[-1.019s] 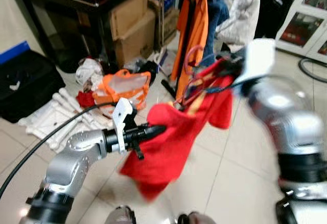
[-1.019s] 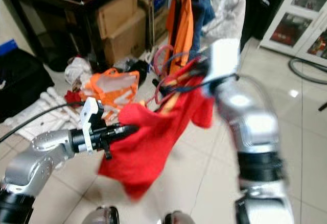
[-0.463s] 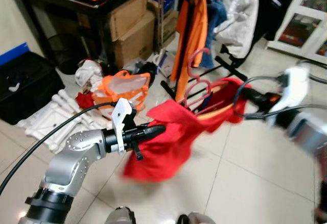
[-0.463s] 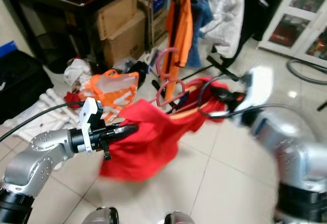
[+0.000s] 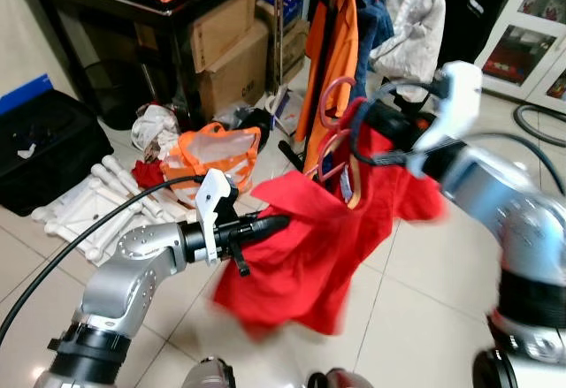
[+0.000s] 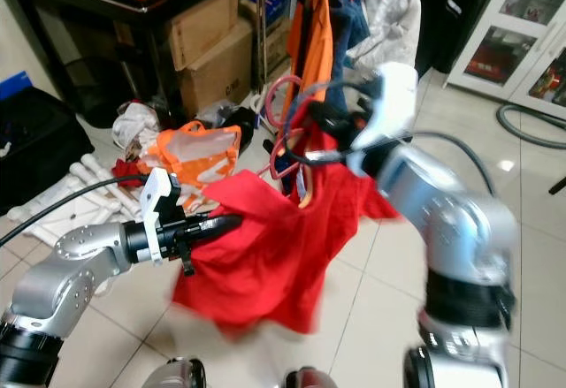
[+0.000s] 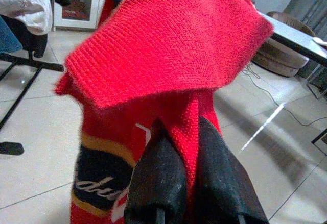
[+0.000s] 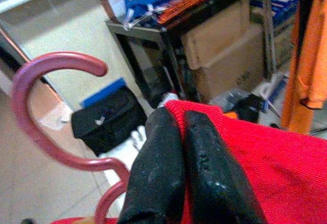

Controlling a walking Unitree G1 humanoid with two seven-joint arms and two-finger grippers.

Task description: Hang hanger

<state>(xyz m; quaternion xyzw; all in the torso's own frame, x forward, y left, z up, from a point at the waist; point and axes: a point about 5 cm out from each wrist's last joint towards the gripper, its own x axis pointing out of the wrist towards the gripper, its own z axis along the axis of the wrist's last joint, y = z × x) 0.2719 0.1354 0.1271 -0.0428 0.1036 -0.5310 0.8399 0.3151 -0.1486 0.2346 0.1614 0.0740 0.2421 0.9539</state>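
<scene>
A red knitted sweater (image 5: 301, 264) hangs on a pink hanger (image 5: 329, 98), held up between my two arms over the tiled floor. My left gripper (image 5: 279, 222) is shut on a fold of the sweater at its left side; the left wrist view shows the knit pinched between the black fingers (image 7: 158, 183). My right gripper (image 5: 370, 119) is higher, shut on the sweater's top edge beside the hanger's hook (image 8: 51, 66). Just behind stands a clothes rack (image 5: 329, 17) with an orange garment (image 5: 343, 48) hanging on it.
A black table (image 5: 133, 3) with cardboard boxes (image 5: 230, 43) under it stands at the back left. A black case (image 5: 44, 145), white items (image 5: 80, 198) and an orange bag (image 5: 217, 149) lie on the floor. A white glass cabinet (image 5: 531, 34) stands at right.
My right arm has swung up and to the left, carrying the hanger and the sweater's top toward the rack. The left arm has stayed in place, holding its fold.
</scene>
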